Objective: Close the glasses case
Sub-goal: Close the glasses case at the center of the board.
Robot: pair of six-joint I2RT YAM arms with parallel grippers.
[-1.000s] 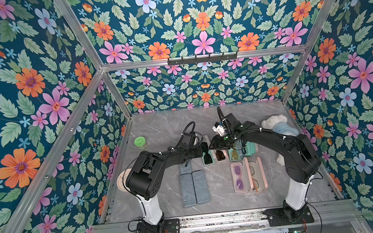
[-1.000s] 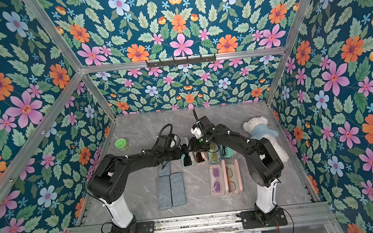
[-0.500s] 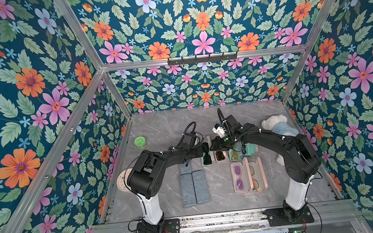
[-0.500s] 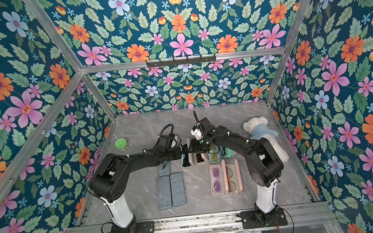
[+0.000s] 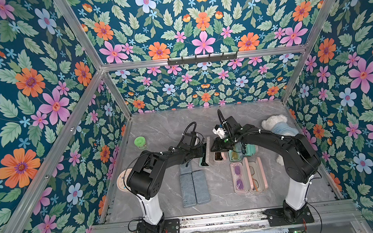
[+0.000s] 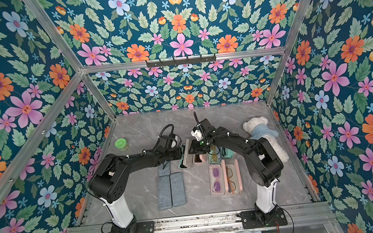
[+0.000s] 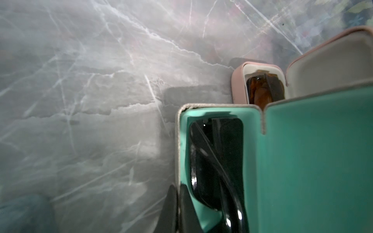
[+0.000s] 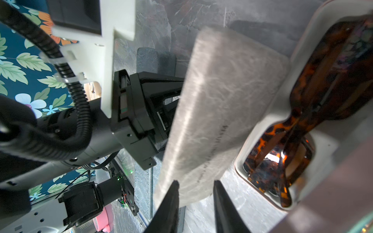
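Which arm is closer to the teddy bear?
Right. The bear lies close beside the right arm; the left arm is across the table from it.

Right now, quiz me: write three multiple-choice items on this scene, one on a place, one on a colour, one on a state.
1. Where does the white teddy bear lie?
A. beside the right arm
B. between the two arms
C. next to the green jar

2. The grey glasses case holding black sunglasses is lined in:
A. pink
B. teal
C. white

3. That case's lid is:
A. shut flat
B. raised on edge, not yet shut
C. detached and lying apart

Key: 1 A, both top views show it close by that arm; 2 B, the left wrist view shows teal inside; 3 B, it stands upright over the base.
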